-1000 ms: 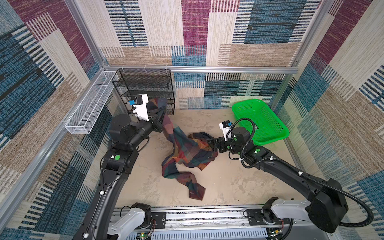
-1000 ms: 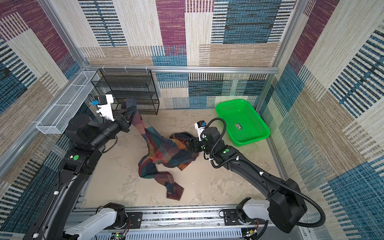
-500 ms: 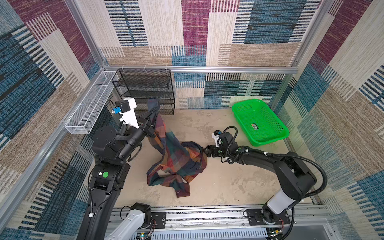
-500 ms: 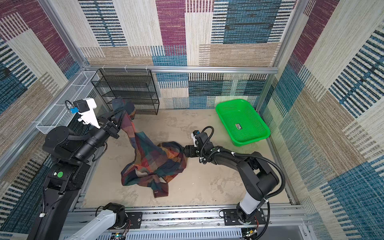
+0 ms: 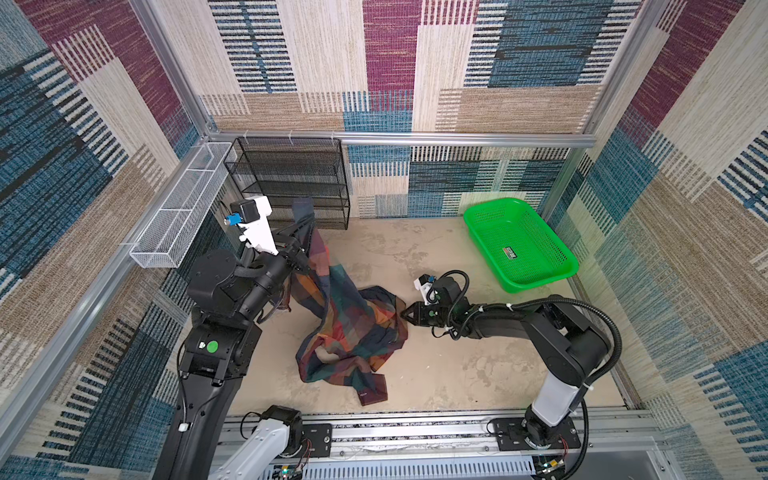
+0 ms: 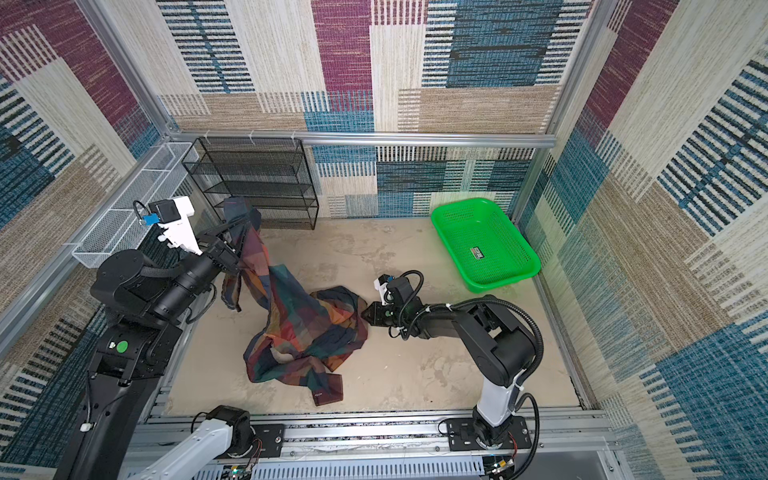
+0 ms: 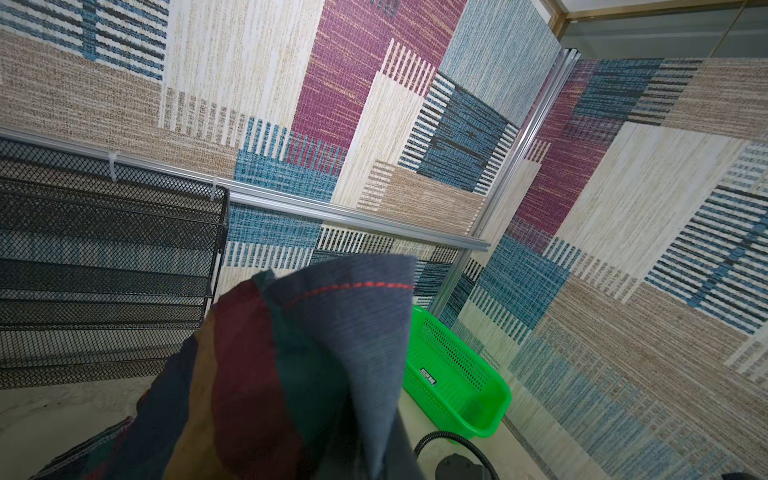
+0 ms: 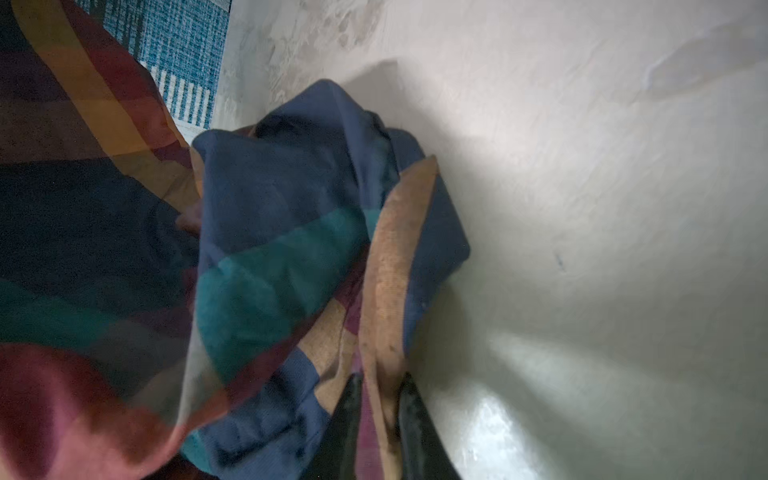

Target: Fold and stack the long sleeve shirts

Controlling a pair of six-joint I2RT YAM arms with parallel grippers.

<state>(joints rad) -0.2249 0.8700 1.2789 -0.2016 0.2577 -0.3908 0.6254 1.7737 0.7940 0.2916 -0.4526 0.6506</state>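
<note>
**Long sleeve shirt: grabbed at two spots, zero folds so far**

Our right gripper is pinching a brownish edge down low on the tabletop. Our left gripper is clamped on another edge up high. The shirt hangs from it and slumps into a crumpled heap between the two. We reckon nothing's folded or stacked yet, and it needs spreading flat first.

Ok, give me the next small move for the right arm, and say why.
Probably lift the right gripper and draw it away from the left gripper. It is shut on a brownish edge of the plaid shirt low at the table, while the left holds another part raised; the cloth between lies bunched, so pulling apart should spread it.
</note>
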